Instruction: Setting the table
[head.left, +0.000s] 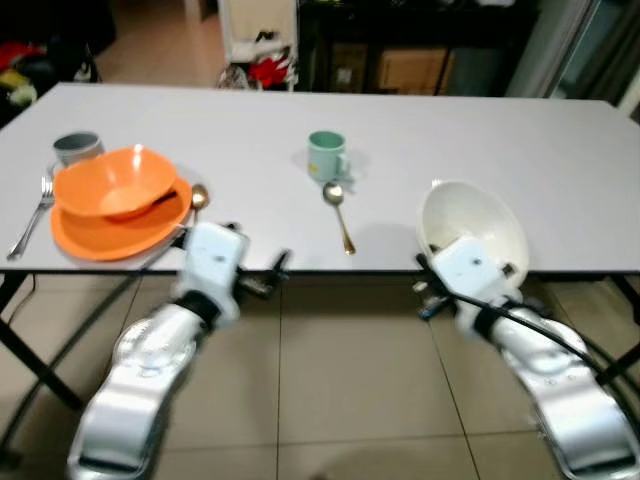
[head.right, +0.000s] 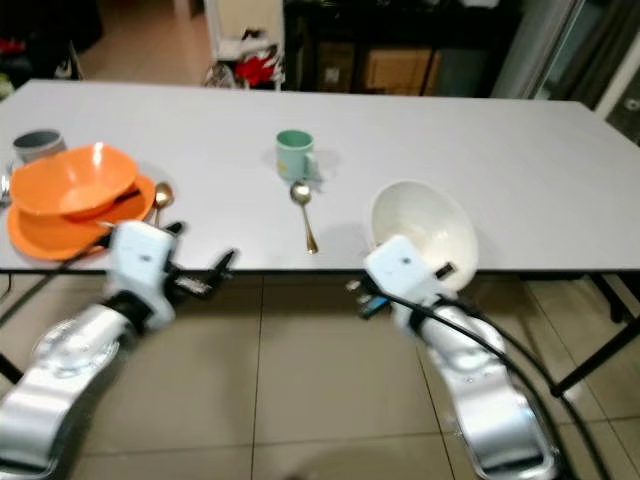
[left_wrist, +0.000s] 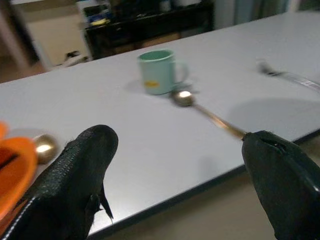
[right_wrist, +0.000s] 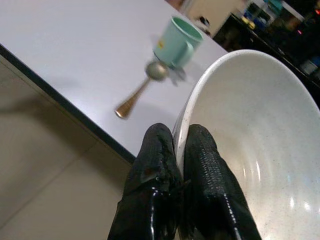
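A white bowl (head.left: 480, 225) is tilted at the near edge of the grey table (head.left: 500, 130), right of centre. My right gripper (right_wrist: 179, 137) is shut on the bowl's rim (right_wrist: 200, 95). A green mug (head.left: 326, 154) stands mid-table with a gold spoon (head.left: 340, 215) lying in front of it. At the left, an orange bowl (head.left: 115, 180) sits on an orange plate (head.left: 110, 235). Next to the plate lies another spoon (head.left: 198, 197). A grey cup (head.left: 77, 148) and a fork (head.left: 32, 220) are further left. My left gripper (left_wrist: 180, 140) hangs open at the table's front edge, holding nothing.
Both arms reach up from below the table's dark front edge (head.left: 350, 270) over a tiled floor (head.left: 330, 380). Black table legs (head.left: 30, 355) stand at the left. Dark shelving (head.left: 400, 50) with boxes lies beyond the far side.
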